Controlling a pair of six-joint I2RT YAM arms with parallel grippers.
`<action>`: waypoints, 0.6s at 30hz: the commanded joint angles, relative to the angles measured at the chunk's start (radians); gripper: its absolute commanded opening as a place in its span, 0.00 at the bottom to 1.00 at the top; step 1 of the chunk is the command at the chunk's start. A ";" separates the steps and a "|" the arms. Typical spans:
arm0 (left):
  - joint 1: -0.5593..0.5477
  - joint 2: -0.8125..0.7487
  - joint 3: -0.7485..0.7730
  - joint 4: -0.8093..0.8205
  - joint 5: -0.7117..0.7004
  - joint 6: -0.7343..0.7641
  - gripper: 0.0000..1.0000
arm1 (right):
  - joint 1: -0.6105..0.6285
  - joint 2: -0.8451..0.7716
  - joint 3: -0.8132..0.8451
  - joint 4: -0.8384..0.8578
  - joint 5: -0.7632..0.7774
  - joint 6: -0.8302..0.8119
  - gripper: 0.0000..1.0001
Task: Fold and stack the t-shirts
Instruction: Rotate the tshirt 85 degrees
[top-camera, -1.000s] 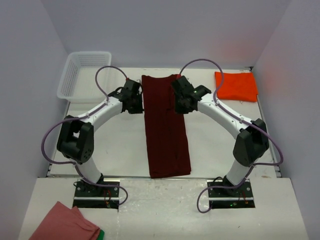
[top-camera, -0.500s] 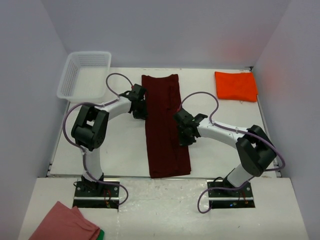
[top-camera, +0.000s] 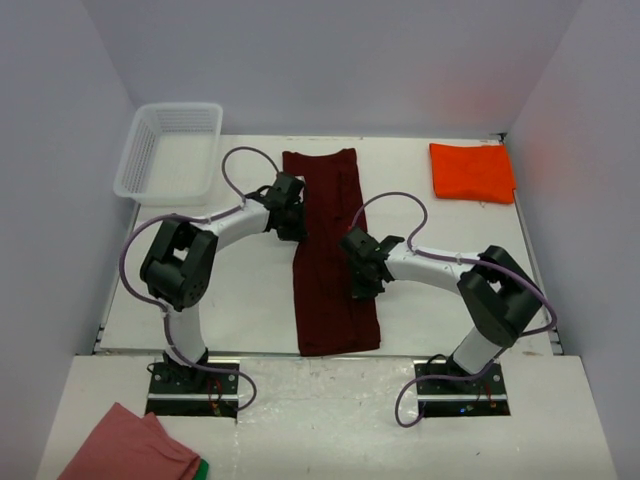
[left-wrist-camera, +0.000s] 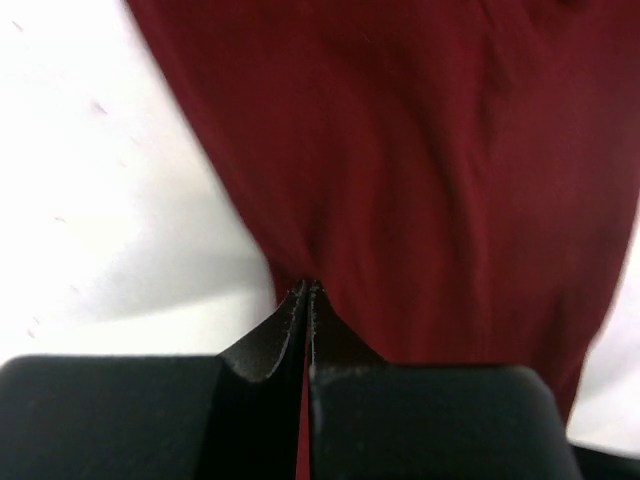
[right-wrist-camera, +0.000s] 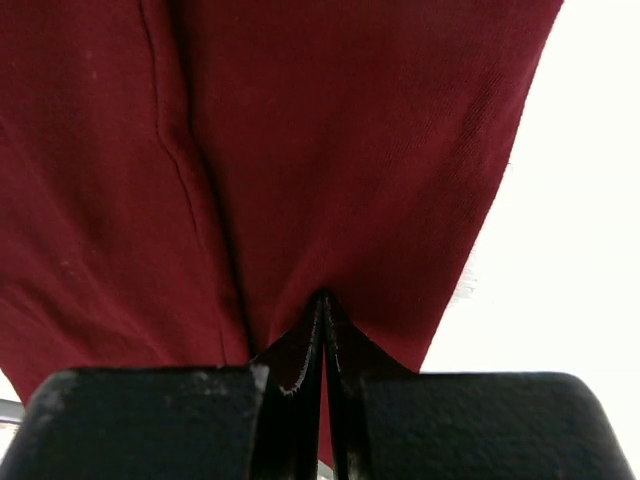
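The dark maroon t-shirt (top-camera: 335, 310) lies as a long narrow strip of soft matte knit down the middle of the white counter (top-camera: 240, 290). The left gripper (left-wrist-camera: 305, 292) is pressed together and pinches its left edge. The right gripper (right-wrist-camera: 322, 300) pinches its right edge the same way, near a stitched seam. The orange-red t-shirt (top-camera: 472, 171), a flat folded rectangle, lies at the far right corner.

1. The maroon t-shirt (top-camera: 325, 310), at the tabletop's centre, is plain dark red.
2. The orange-red t-shirt (top-camera: 472, 172), at 2 o'clock, is plain and bright.
3. The basket (top-camera: 170, 150), at 10 o'clock, is white mesh.
4. The cloth (top-camera: 130, 450), at 7 o'clock, is salmon pink with a green edge.
5. The tabletop (top-camera: 240, 290) is white.
6. The left hand (left-wrist-camera: 305, 292) and the right hand (right-wrist-camera: 322, 300) are black.
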 joint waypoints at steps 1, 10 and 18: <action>-0.051 -0.124 -0.042 0.034 0.044 -0.008 0.00 | 0.011 0.036 0.004 0.042 -0.010 0.038 0.00; -0.073 -0.023 -0.026 0.017 0.044 -0.004 0.00 | 0.014 0.076 0.029 0.053 -0.024 0.046 0.00; -0.005 0.150 0.076 -0.016 0.000 0.007 0.00 | 0.011 0.120 0.093 0.005 0.019 0.038 0.00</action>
